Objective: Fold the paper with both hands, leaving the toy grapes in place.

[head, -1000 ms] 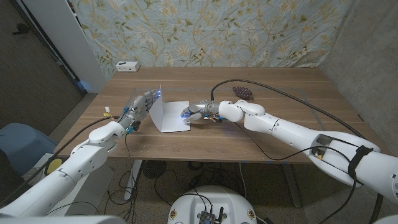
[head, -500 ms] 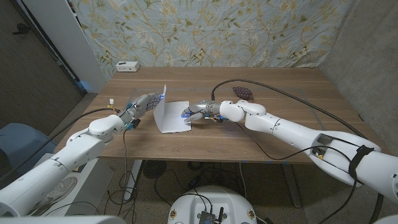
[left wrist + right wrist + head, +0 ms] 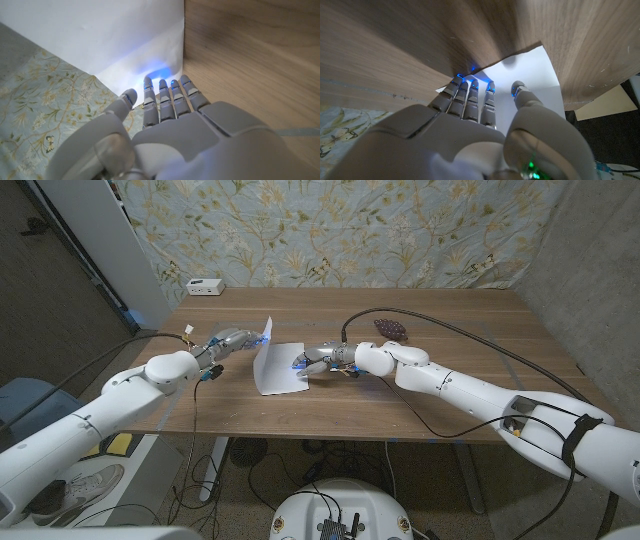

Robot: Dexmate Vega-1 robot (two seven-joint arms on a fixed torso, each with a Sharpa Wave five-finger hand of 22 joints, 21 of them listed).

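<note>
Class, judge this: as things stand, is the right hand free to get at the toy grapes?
Probably yes, but not while it works. The right hand presses the paper; bare table lies between it and the toy grapes.

This looks like a makeshift robot lab. Beyond the right robot hand (image 3: 322, 360), a pale floral cloth backdrop (image 3: 350, 230) hangs behind the brown wooden worktop (image 3: 435, 415); a bare grey concrete wall stands on the right, and loose black cables (image 3: 260, 475) trail below.

The right hand (image 3: 470, 130) reaches its fingertips (image 3: 472, 85) onto the white paper (image 3: 535, 75), seemingly pressing it.
</note>
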